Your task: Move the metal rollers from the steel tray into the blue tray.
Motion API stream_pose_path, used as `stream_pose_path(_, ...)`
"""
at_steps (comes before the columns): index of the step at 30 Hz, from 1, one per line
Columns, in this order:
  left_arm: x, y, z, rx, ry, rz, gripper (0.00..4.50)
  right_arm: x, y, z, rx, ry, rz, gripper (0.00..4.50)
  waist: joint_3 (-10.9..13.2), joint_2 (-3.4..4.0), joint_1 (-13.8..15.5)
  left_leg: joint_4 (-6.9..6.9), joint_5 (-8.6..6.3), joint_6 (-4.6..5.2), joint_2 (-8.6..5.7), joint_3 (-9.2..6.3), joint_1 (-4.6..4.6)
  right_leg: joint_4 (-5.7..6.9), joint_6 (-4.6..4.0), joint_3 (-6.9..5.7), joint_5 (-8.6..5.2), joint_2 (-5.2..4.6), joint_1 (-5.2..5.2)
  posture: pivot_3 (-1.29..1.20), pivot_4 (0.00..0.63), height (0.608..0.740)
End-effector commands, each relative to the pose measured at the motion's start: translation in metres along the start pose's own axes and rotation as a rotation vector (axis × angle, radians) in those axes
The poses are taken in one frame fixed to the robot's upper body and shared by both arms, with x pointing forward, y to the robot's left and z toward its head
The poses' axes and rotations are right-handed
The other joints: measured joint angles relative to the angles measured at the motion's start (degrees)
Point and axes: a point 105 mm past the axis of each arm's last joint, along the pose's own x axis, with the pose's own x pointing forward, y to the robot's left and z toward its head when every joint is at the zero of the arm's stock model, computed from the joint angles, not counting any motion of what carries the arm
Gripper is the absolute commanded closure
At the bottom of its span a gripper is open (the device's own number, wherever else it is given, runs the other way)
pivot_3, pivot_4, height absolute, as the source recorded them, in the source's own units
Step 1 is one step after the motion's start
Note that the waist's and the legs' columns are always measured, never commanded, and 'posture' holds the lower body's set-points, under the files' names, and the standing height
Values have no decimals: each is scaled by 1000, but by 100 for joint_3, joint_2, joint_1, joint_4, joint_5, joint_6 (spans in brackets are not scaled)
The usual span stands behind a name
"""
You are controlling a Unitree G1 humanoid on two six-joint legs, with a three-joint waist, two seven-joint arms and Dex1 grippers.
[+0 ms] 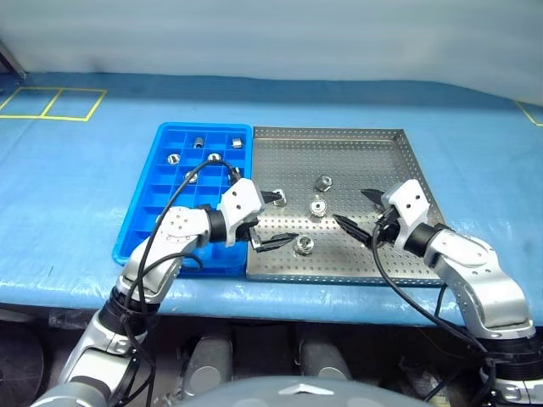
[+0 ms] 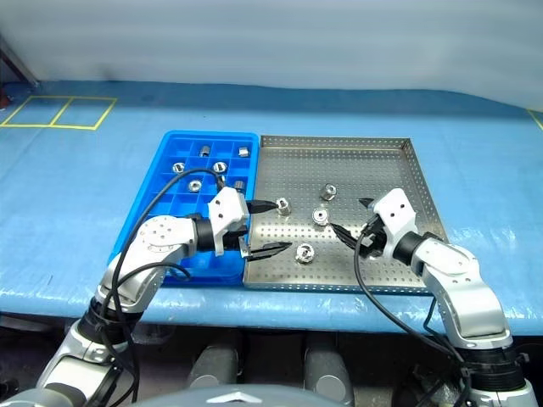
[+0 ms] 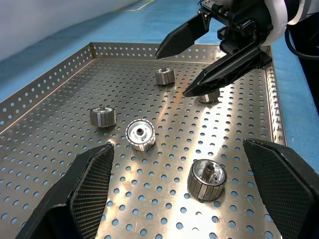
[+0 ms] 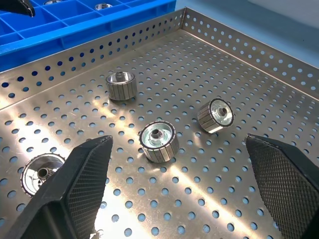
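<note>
Six ribbed metal rollers (image 1: 317,207) seen on perforated steel tray (image 1: 339,144), more in gridded blue tray (image 1: 161,165).

Rollers: shiny short cylinders w/ centre holes, grooved sides. Steel tray: grey sheet, low punched rims; blue tray glossy plastic, sq. compartments. Left gripper (image 1: 277,220) & right gripper (image 1: 360,212) held wide open over steel tray, nothing gripped; textured black fingers. No writing legible.

Six rollers (image 1: 322,182) lie in the steel tray (image 1: 390,153); at least six sit in the blue tray (image 1: 144,203).
</note>
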Motion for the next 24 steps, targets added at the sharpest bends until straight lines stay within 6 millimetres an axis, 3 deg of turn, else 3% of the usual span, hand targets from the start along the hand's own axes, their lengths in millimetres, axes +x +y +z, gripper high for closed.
stream_pose_path(1,0,-3,9,33,-29,-17,0,-1,2,13,-37,-35,4,12,0,0,0,0,0,0,0,0,0,0,0,0,0,0,0,119,150,740)
stream_pose_path(10,0,1,5,20,-17,-14,0,-7,17,28,-21,-122,101,12,0,0,1,0,0,0,0,-1,0,0,0,0,0,0,0,115,150,740)
stream_pose_path(24,8,3,6,10,-20,-11,0,-11,28,21,-31,-84,144,12,1,-2,-3,2,0,0,0,0,0,0,0,-1,0,0,1,103,150,740)
